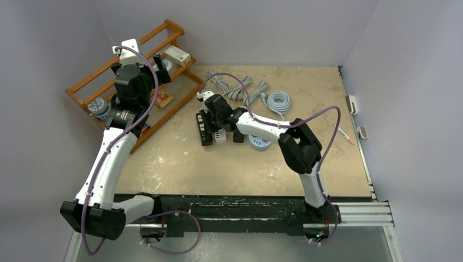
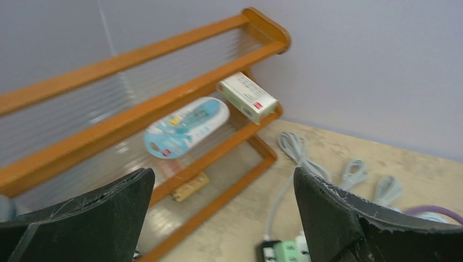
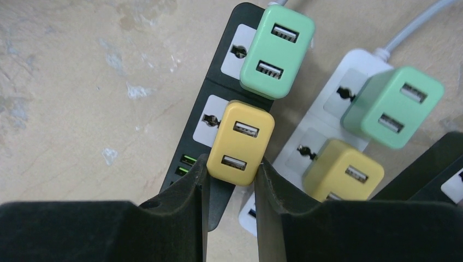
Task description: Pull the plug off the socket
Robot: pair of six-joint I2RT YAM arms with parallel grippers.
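A yellow plug [image 3: 243, 142] with two USB ports sits on the second outlet of a black socket strip [image 3: 236, 22], just below a green plug [image 3: 277, 52]. My right gripper [image 3: 232, 162] is shut on the yellow plug, one finger pressed against each of its sides. From above, the right gripper [image 1: 214, 123] hangs over the black strip [image 1: 204, 131] at mid-table. My left gripper [image 2: 224, 174] is open and holds nothing. It is raised near the wooden rack [image 2: 164, 49], far from the strips.
A white strip [image 3: 322, 117] beside the black one carries a green plug [image 3: 392, 106] and a yellow plug [image 3: 342, 169]. Another black strip [image 1: 238, 134] and a round white socket [image 1: 260, 143] lie to the right. Coiled cables [image 1: 279, 101] lie behind. The rack [image 1: 93, 82] holds boxes.
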